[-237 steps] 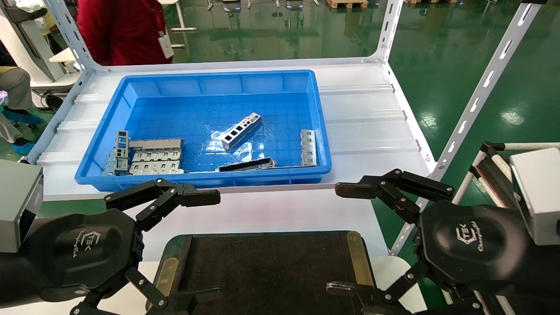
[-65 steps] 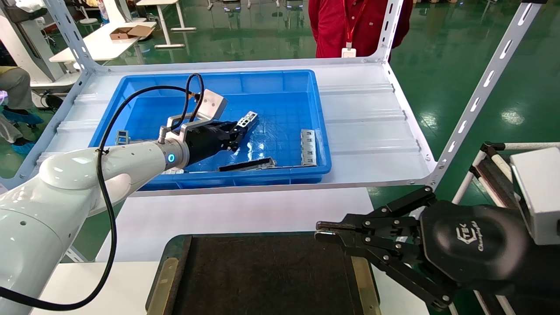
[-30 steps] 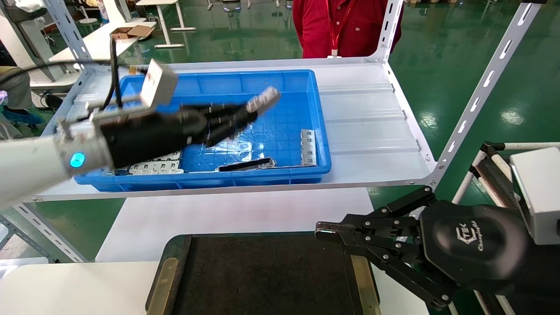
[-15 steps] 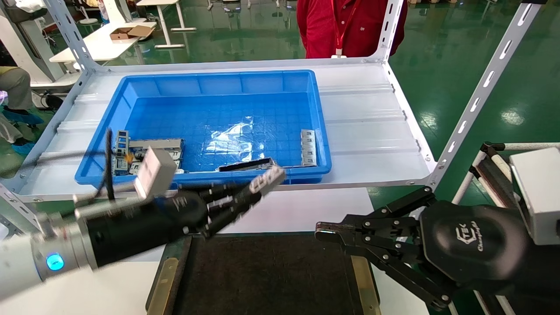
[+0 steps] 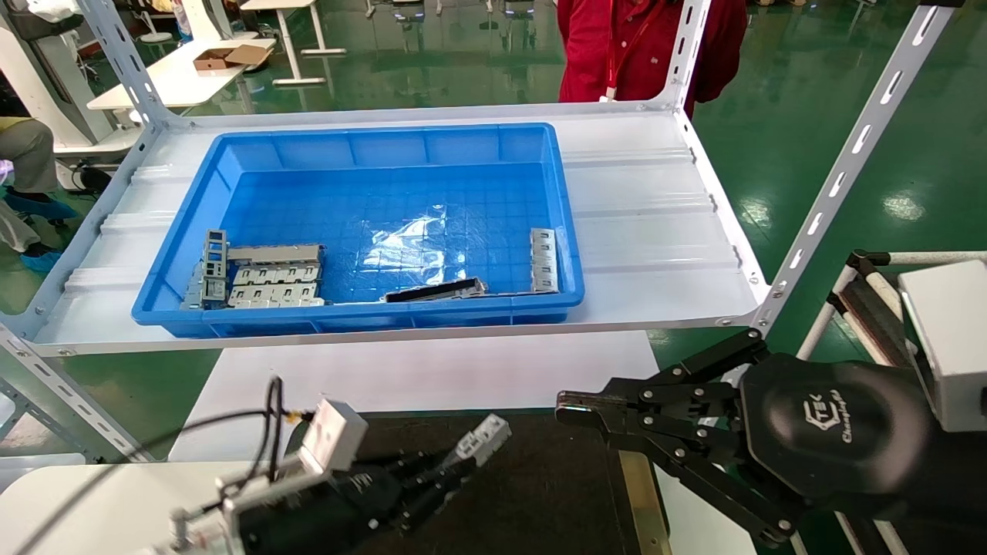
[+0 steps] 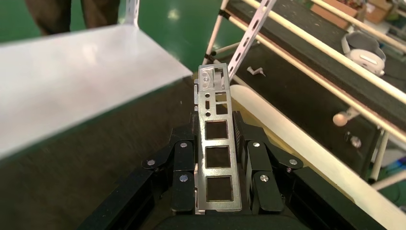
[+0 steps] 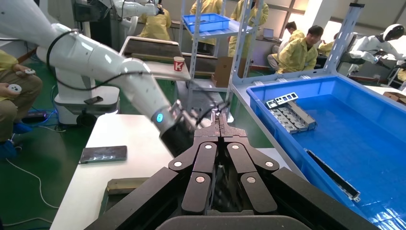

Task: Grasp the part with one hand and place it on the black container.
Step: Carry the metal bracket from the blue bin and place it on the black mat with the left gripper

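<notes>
My left gripper [image 5: 439, 478] is shut on the part [image 5: 482, 439], a narrow silver bracket with square cut-outs, and holds it low over the far middle of the black container [image 5: 555, 501]. In the left wrist view the part [image 6: 216, 153] lies clamped between the two black fingers [image 6: 184, 163], with the dark tray surface [image 6: 86, 163] below. My right gripper [image 5: 567, 408] with the TEK logo is shut and empty, parked over the container's right brass strip [image 5: 636, 493]. In the right wrist view its jaws [image 7: 219, 125] are pressed together.
A large blue bin [image 5: 370, 146] stands on the white shelf [image 5: 648, 208]. It holds stacked grey plates [image 5: 270, 281], a long dark strip [image 5: 436, 290] and another bracket [image 5: 544, 260]. A person in red [image 5: 640, 46] stands behind the shelf. White slotted posts [image 5: 840, 166] rise at the right.
My left gripper took the part out of the blue bin, carried it toward me and down, and now holds it just over the black container. The right gripper has not moved in the last two seconds.
</notes>
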